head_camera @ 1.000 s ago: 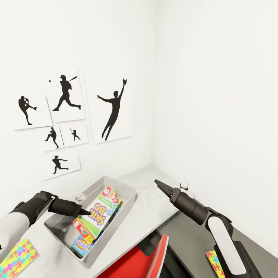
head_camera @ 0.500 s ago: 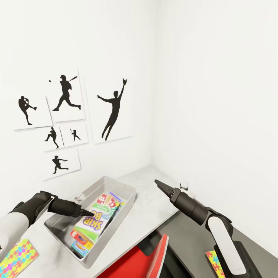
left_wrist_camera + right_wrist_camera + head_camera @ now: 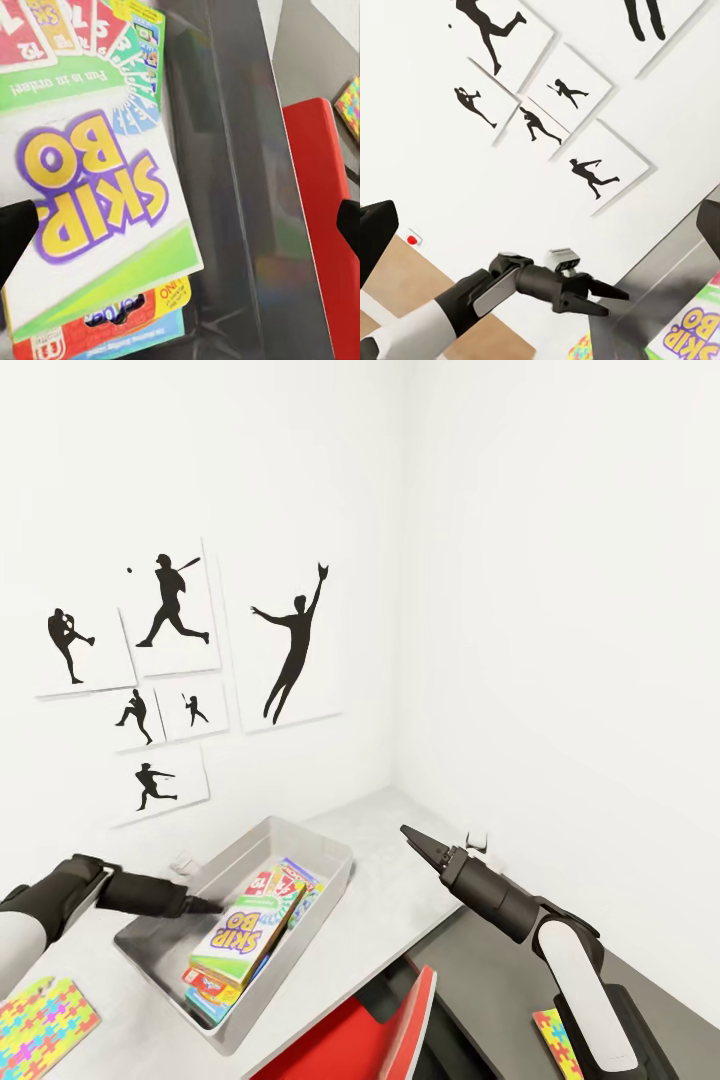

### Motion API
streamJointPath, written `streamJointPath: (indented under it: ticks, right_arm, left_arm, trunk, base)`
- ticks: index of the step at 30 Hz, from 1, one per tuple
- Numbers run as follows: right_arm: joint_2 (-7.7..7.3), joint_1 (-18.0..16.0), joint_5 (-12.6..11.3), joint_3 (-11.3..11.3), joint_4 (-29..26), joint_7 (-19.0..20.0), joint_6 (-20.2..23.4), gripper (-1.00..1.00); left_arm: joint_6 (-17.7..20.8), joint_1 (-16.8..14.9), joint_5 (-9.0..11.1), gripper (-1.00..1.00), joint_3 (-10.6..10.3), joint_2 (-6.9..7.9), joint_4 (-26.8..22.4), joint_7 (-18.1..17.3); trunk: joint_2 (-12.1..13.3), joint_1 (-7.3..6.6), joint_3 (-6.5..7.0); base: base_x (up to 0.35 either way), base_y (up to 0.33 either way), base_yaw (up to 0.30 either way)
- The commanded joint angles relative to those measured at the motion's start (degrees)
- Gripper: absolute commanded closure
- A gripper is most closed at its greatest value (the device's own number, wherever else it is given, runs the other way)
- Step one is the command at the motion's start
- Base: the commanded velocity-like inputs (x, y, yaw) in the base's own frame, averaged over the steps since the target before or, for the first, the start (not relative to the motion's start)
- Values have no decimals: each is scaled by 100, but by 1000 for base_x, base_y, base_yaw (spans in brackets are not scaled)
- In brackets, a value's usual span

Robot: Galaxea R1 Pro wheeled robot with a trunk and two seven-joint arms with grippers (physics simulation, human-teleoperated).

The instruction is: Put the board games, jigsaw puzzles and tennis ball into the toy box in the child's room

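Skip-Bo game box [image 3: 246, 935] now lies in the toy box [image 3: 330, 850], released, and the left gripper [image 3: 205, 906], its fingers wide apart, has drawn back.

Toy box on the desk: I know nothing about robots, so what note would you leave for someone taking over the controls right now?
Left pincer: open, empty, over the toy box.
Right pincer: open, empty, raised over the table.
Done: the Skip-Bo game lies in the toy box on top of a red box and a blue box.
Left: one puzzle on the table near the left arm, another puzzle low beside the right arm, plus the ball.
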Motion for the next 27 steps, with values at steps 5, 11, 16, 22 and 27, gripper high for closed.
streamJointPath:
  ticks: [5,11,16,22,27]
  right_arm:
    - [-1,-5,-25,1,-1,-3,25,-100]
    - [6,-5,-23,-7,-1,-3,23,-100]
    - [6,-5,-20,-14,-1,-1,18,-100]
    - [1,-5,-22,-19,6,4,-107,-100]
    - [-3,-5,-26,-17,7,6,-219,-100]
  left_arm:
    - [53,-8,56,-100,382,106,-14,-985]
    - [61,-8,326,-100,680,494,-15,-1705]
    - [60,-5,670,-100,842,663,-10,-1705]
    - [73,-3,788,-100,916,735,2,-1705]
    - [85,-3,808,-100,931,746,5,-1705]
  trunk:
    - [-9,2,-11]
    - [-9,2,1]
    - [-9,2,39]
    - [-9,2,91]
    - [-9,2,136]
  base:
    - [0,0,0]
    - [0,0,0]
    - [0,0,0]
    - [0,0,0]
    - [-35,0,0]
